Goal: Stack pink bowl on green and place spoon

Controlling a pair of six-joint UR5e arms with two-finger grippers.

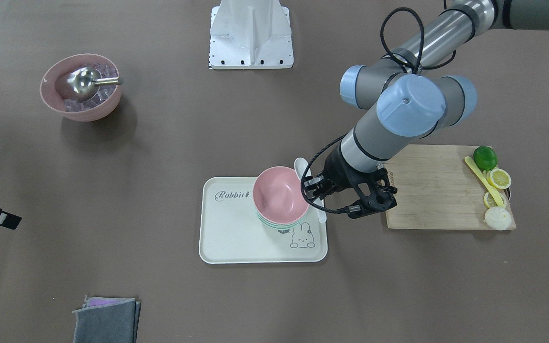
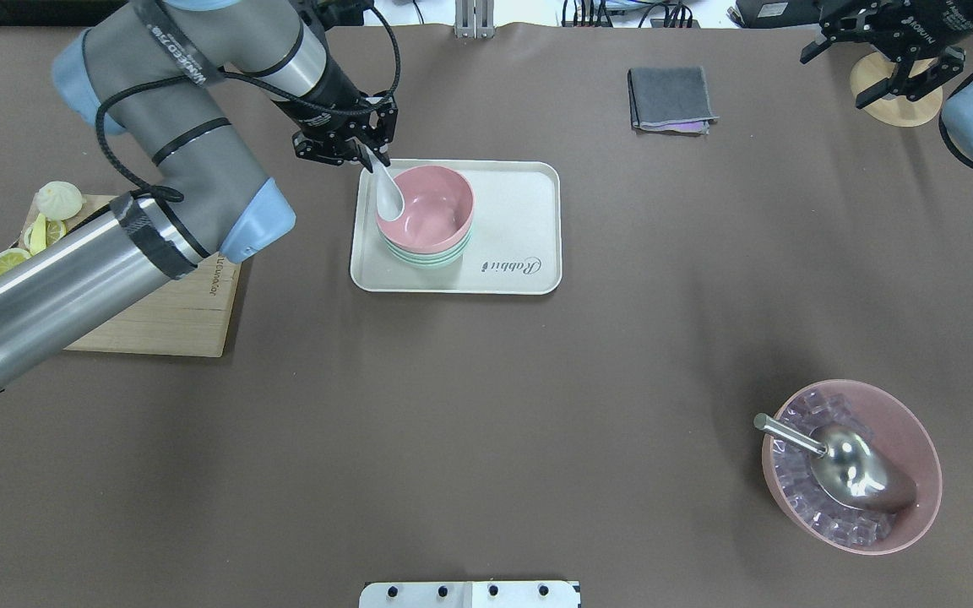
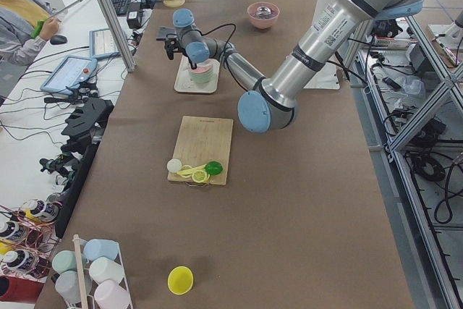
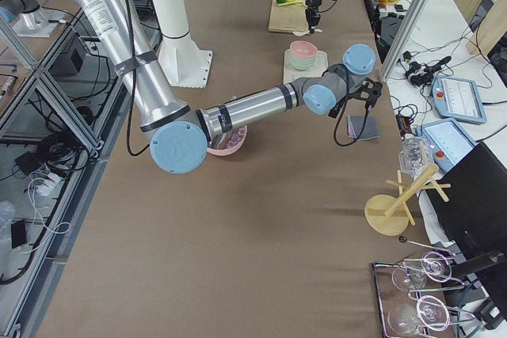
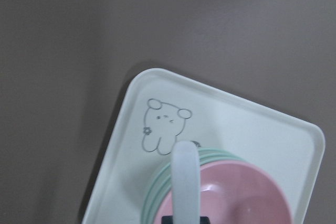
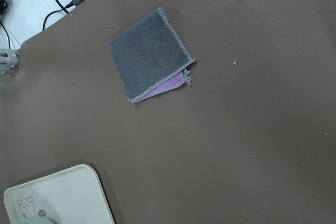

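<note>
While gripping the spoon's (image 2: pixel 388 196) handle in the left pincer (image 2: pixel 366 154), lower scoop-first into the pink bowl (image 2: pixel 437 207), just toward the table's (image 2: pixel 486 380) left edge.

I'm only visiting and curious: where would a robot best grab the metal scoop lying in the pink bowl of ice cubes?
The metal scoop is probably best pinched by its thin handle, from above. The handle sticks out at the rim of the ice-filled pink bowl, clear of the ice cubes, while the rounded head looks wide and slippery.
</note>
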